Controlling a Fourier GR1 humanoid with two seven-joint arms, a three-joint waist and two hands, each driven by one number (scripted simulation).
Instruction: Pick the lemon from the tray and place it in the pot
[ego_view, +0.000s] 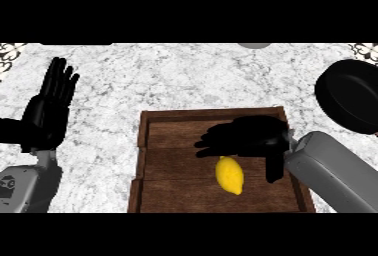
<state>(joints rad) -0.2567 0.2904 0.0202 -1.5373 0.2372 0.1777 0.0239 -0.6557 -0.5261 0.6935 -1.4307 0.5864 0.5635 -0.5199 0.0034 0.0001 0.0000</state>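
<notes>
Our two forearms, smooth rounded grey casings, our left hand (46, 107) matt black with long slender fingers, our right hand (247, 137) equally black and glossless, a small dark fitting on the left forearm's grey shell near the lower edge

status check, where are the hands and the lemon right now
Right robot hand open over brown wooden tray, above yellow lemon, not gripping. Left robot hand resting open at left. Black round pot at right, path unobstructed.

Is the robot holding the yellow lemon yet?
No. The right hand hovers over the oval yellow lemon in the brown wooden tray; the left hand rests open, holding nothing.
</notes>
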